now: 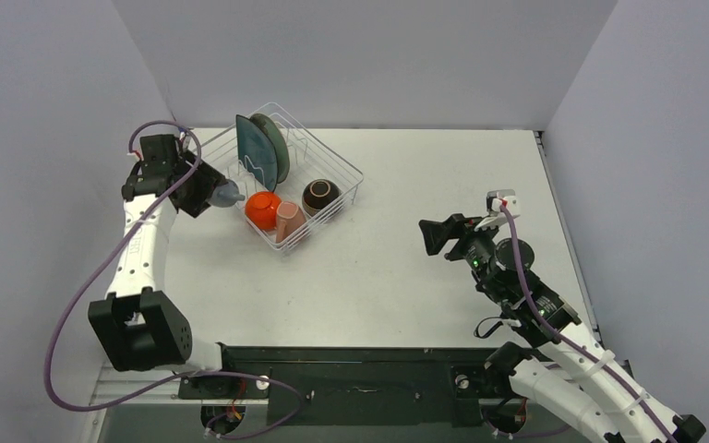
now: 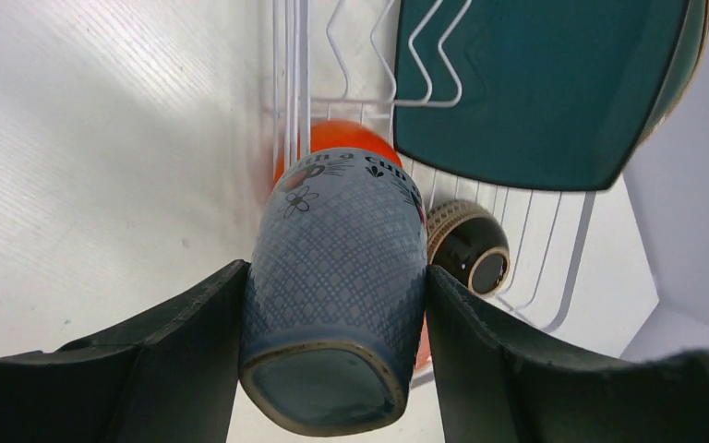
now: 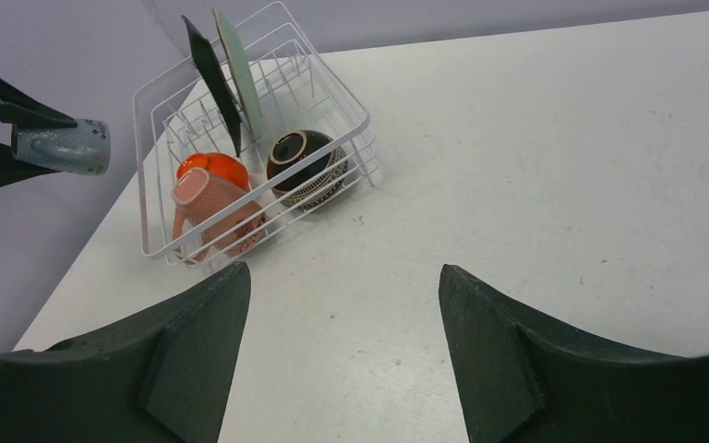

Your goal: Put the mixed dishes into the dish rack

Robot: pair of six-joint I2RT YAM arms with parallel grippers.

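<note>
My overhead view: a white, faintly speckled worktop (image 1: 406,277), enclosed on three sides by plain pale grey-lavender panels, namely the back wall (image 1: 360,55), left wall (image 1: 37,138) and right wall (image 1: 665,138). A dark mounting plate (image 1: 351,374) spans its near edge. I see even, diffuse light and soft shadows.

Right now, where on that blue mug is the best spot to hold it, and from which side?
Across its body, near the base, coming from the base end, as the left gripper holds it now. The grey-blue mug lies sideways with its mouth towards the dish rack; the straight sides give both fingers even contact, and the mouth end is free.
</note>
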